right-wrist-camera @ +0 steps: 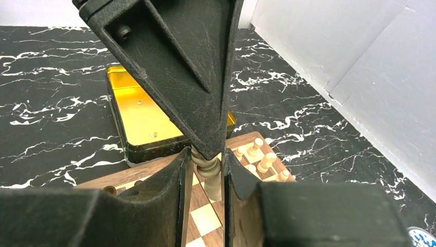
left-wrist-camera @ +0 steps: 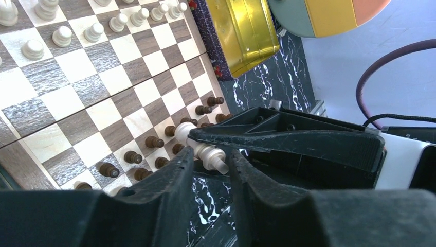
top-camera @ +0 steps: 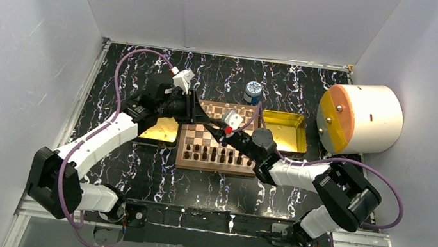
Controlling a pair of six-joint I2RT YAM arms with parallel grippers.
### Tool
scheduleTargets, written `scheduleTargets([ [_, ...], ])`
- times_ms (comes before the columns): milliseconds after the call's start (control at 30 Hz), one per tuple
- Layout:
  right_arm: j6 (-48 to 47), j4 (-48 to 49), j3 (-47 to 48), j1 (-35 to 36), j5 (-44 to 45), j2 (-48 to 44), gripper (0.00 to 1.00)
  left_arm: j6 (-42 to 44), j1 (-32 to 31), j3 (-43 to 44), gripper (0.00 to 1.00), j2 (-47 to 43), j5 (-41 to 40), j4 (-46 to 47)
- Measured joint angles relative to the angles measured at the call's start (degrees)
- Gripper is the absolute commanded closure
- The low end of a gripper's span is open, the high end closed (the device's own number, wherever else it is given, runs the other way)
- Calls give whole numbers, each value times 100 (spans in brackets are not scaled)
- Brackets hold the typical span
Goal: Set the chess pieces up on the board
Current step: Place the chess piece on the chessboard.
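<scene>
Right pincer [right-wrist-camera: 206, 163] grasps cream piece [right-wrist-camera: 208, 174] (over board [left-wrist-camera: 82, 90]) — left pincer [left-wrist-camera: 211, 154] flanks it, grip unclear.

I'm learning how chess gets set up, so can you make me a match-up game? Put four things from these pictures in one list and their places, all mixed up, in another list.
Things
1. dark brown pieces
2. blue-and-white jar
3. gold trays
4. lifted cream piece

Places
A. in the air, between the fingers
B. on the rows of the board nearest the arms' bases
C. on the table, past the board's far edge
D. one at each side of the board

Pairs: 1-B, 2-C, 3-D, 4-A
</scene>
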Motion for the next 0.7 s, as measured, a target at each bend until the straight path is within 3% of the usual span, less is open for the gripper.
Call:
scheduleTargets([
  [300, 120, 61, -2, 0, 39, 212, 94, -122, -39, -24, 100, 66, -136, -2],
  [467, 214, 28, -33, 0, 33, 273, 90, -63, -52, 7, 100, 168, -227, -103],
  [567, 236, 28, -72, 0, 39, 295, 94, -13, -70, 122, 100, 319, -247, -243],
  [700, 251, 61, -144, 0, 70, 306, 95, 52, -96, 247, 79, 468, -249, -382],
])
